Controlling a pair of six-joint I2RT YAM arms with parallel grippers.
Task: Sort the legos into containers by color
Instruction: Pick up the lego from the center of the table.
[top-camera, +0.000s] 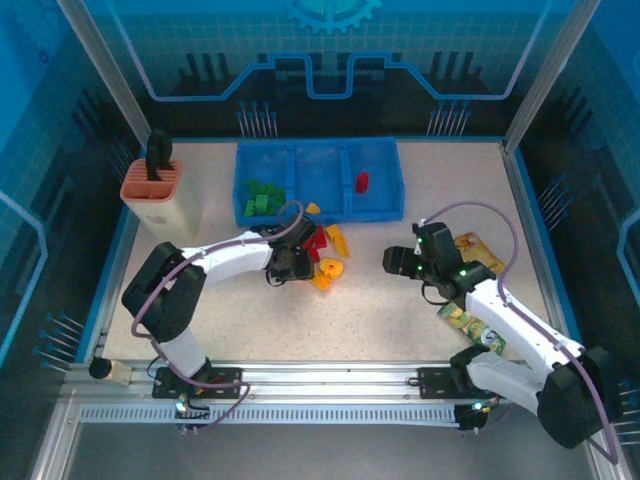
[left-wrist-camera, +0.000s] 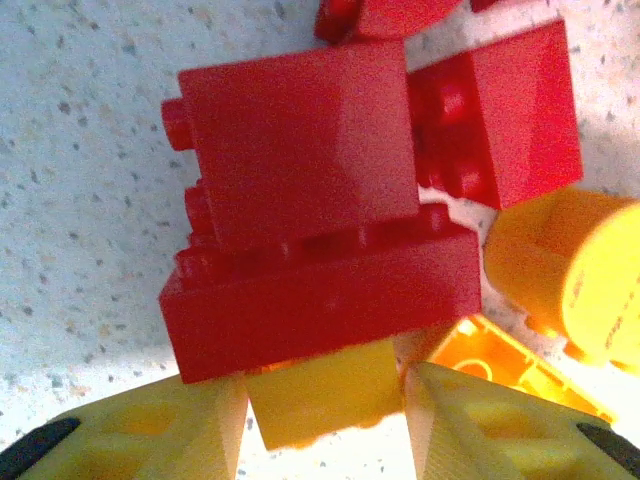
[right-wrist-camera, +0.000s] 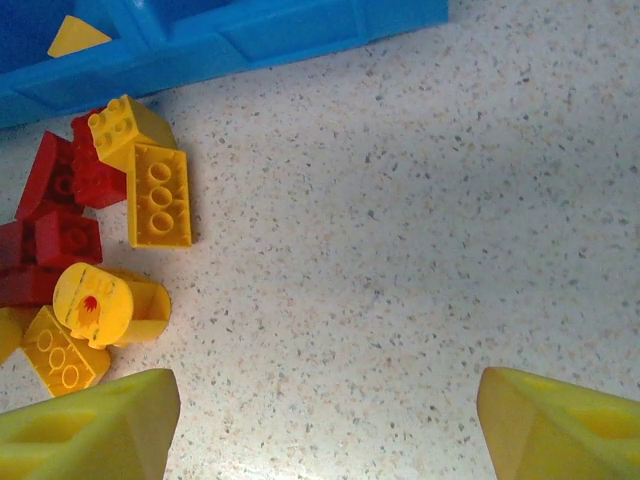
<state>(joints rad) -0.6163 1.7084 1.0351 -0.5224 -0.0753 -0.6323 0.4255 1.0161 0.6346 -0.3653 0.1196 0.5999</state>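
Red plastic bricks (left-wrist-camera: 300, 150) and yellow plastic brick (left-wrist-camera: 320, 400) looked glossy, smooth; blue plastic tray (right-wrist-camera: 280, 45) glossy; speckled tabletop (right-wrist-camera: 420, 250) matt.

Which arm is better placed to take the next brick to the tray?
Left. The left gripper has a yellow brick between its fingers at the pile; the right gripper hangs open over bare table.

Top overhead; wrist cams near legos (top-camera: 329, 271).

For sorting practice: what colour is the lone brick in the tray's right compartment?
Red brick; see top external view.
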